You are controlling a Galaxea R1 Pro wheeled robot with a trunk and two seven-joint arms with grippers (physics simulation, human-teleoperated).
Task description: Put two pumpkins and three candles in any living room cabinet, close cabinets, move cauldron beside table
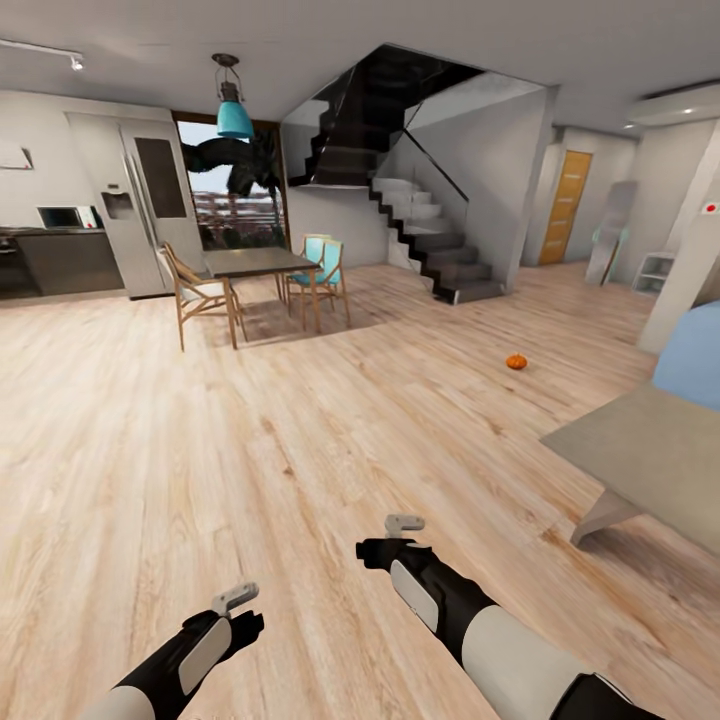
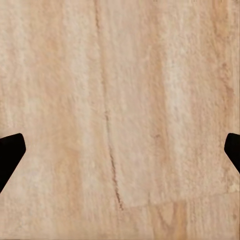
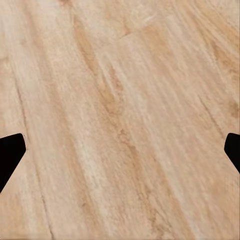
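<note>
Pale wood plank flooring (image 1: 200, 450) is running across a wide, open room, bare over most of its near and middle stretch.

Item: one pumpkin (image 1: 516, 362), small and orange, is sitting alone on the floor, right of centre, well apart from all furniture, with open floor on every side.

Item: the table (image 1: 650, 450), pale grey-beige top, is entering from the right; its near corner is pointing into the open floor and one slanted leg (image 1: 605, 515) is showing beneath it. A pale blue seat (image 1: 692, 360) is standing just behind it.

Item: dining table (image 1: 255, 262) with wooden chairs (image 1: 195, 290) and teal chairs (image 1: 325, 265) is standing far back on the left, ahead of a window; a teal lamp (image 1: 235, 118) is hanging above.

Item: dark staircase (image 1: 430, 240) is rising at the back centre; an orange door (image 1: 564, 205) is showing beyond it.

Item: left gripper (image 2: 120, 150) is hanging low over bare planks, its dark fingertips (image 2: 10, 152) sitting at opposite borders of the wrist view, spread wide, nothing between them.

Item: right gripper (image 3: 120, 150) is likewise hanging over bare floor, fingertips (image 3: 10, 155) spread wide, holding nothing. Both forearms are reaching forward at the bottom of the head view.
</note>
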